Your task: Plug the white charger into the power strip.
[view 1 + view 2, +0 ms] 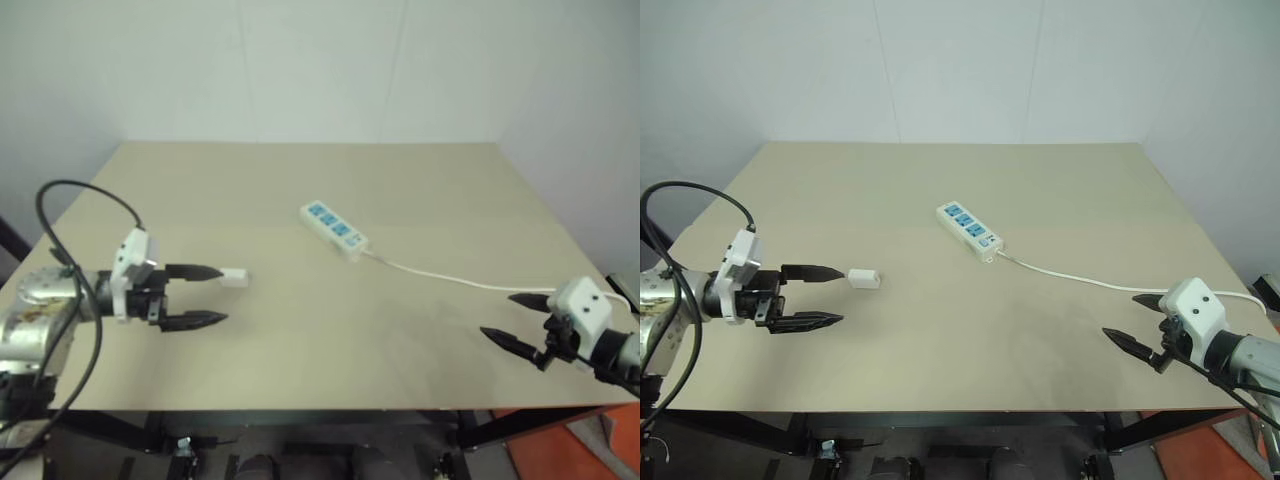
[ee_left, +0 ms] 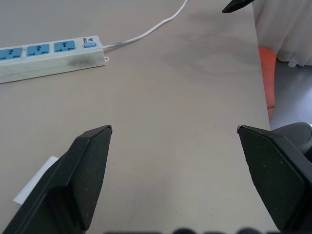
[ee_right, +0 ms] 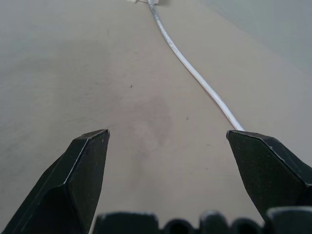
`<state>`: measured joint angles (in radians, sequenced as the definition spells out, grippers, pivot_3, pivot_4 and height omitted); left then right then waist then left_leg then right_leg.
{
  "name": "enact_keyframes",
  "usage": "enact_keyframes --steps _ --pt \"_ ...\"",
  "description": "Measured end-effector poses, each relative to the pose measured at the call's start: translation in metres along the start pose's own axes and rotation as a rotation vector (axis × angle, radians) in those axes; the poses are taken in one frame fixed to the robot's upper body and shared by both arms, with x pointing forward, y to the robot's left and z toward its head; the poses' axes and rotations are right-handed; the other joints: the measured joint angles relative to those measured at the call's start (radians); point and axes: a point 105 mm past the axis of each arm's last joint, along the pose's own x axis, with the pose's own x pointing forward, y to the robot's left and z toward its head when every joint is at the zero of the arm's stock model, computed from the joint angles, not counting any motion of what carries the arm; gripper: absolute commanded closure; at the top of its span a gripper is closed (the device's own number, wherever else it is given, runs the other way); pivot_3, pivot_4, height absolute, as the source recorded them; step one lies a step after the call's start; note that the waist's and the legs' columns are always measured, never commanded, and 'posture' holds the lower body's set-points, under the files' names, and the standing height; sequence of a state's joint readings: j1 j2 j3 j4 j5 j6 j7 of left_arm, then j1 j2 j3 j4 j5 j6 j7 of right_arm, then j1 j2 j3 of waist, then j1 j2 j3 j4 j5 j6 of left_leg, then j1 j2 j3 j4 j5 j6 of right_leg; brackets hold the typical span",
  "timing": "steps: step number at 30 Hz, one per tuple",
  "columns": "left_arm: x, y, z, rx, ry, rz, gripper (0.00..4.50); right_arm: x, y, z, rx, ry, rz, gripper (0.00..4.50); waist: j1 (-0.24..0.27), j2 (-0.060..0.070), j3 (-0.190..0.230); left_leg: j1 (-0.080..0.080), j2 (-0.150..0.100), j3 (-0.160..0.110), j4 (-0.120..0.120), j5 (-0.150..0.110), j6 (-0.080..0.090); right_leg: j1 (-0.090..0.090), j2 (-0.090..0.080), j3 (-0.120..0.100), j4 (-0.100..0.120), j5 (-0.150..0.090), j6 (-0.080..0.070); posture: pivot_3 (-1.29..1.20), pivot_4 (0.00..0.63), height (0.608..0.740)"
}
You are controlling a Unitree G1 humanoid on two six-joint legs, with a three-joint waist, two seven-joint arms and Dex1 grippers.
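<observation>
The tan table (image 1: 940,380) carries everything, and near its middle, a little toward twelve o'clock, lies the power strip (image 1: 969,229), a white bar with three blue socket faces turned up, running from ten o'clock to four o'clock. Its thin white cord (image 1: 1080,276) leaves the near end and trails off toward the table's three o'clock edge. The left gripper (image 1: 810,295) hangs low over the table at about eight o'clock from the strip, fingers spread wide and holding nothing. The right gripper (image 1: 1140,320) sits at about five o'clock near the front right corner, also spread wide and empty, with the cord passing close beside it. Smallest, the white charger (image 1: 864,277) lies on the table just past the tip of the left gripper's far finger, well apart from the strip. The pickup looks not yet begun; the next move likely calls for the left gripper to advance and straddle the charger, then close on it.
</observation>
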<state>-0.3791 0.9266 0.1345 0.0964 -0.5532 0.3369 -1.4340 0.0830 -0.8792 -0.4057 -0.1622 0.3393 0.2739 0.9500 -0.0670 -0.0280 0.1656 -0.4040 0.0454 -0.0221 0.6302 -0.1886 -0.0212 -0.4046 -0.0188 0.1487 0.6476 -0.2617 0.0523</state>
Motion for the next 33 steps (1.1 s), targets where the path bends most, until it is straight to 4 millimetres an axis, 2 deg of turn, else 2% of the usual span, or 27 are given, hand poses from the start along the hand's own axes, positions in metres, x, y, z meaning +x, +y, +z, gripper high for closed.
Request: enact_keyframes --steps 27,33 --pt "0.0012 0.0004 0.0017 -0.002 -0.005 -0.003 0.01 -0.0001 0.0005 -0.0012 0.009 0.010 -0.007 0.00 -0.001 0.000 0.000 0.000 0.000 0.000 0.000 0.000 0.000 0.000 0.000 0.000 0.000 0.000 0.000 0.00 0.150 0.740" --pt "0.0012 0.0002 0.0014 -0.003 -0.005 -0.003 0.01 0.0063 -0.0038 0.0078 -0.001 -0.023 -0.023 0.00 -0.005 0.000 0.000 0.000 0.000 0.000 0.000 0.000 0.000 0.000 0.000 0.000 0.000 0.000 0.000 0.00 0.150 0.740"
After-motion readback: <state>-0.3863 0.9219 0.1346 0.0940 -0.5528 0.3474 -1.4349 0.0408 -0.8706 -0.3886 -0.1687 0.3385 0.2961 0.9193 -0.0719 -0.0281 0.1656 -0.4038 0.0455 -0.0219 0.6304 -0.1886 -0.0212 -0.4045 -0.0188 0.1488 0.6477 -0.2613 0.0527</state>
